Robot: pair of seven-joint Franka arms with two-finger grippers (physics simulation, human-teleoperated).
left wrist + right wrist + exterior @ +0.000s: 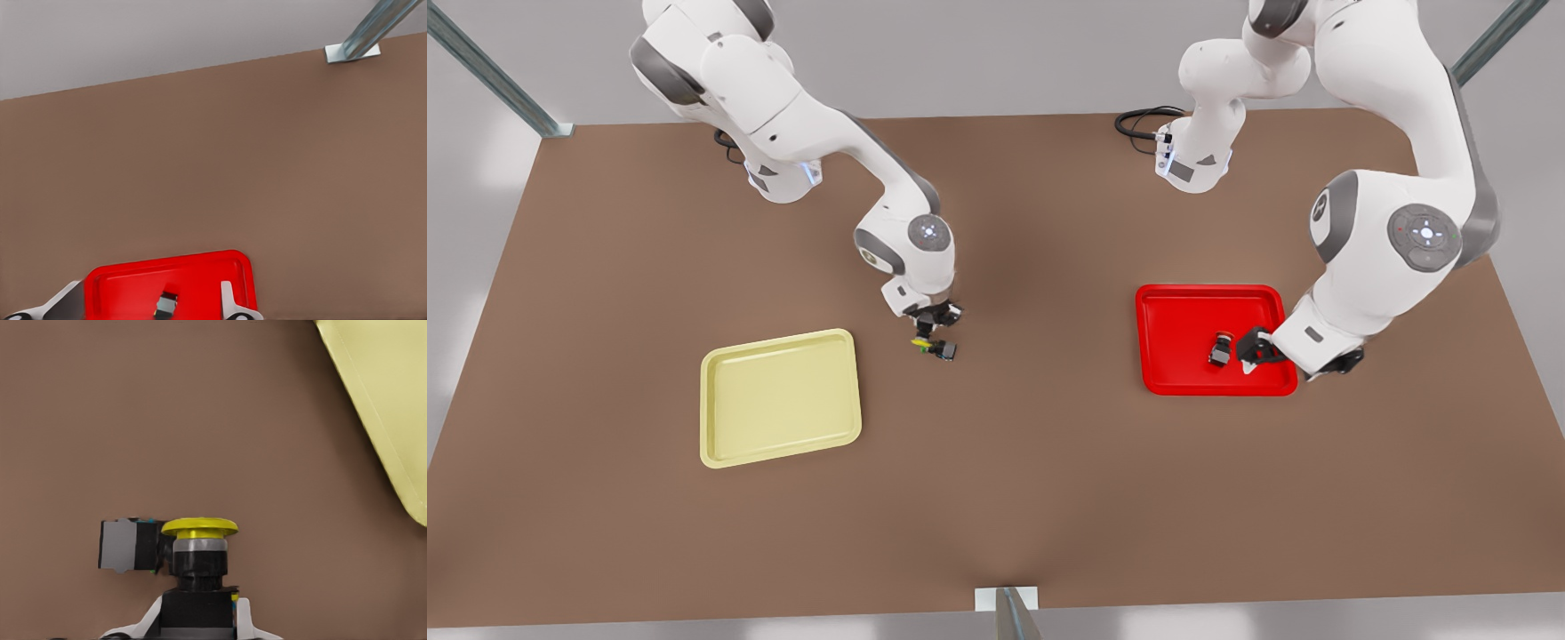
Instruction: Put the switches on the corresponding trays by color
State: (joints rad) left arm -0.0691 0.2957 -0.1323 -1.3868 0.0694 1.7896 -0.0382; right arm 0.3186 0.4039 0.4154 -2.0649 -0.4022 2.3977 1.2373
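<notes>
While the left gripper (1252, 348) stands open over the red tray (1165, 307), the right gripper (934, 322), clamping the yellow switch (199, 540), has the yellow tray (720, 427) lying towards the table's front-left corner.

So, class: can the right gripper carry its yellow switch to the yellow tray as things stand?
Probably yes. The right gripper is shut on the yellow switch, and bare table lies between it and the yellow tray; the green-capped switch sits on its other side.

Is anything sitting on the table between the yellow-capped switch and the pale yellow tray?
Nothing visible. The right gripper is shut on the yellow switch, and bare table separates it from the yellow tray. The green-capped switch lies beside it, away from the tray. The left gripper waits open over the red tray.
</notes>
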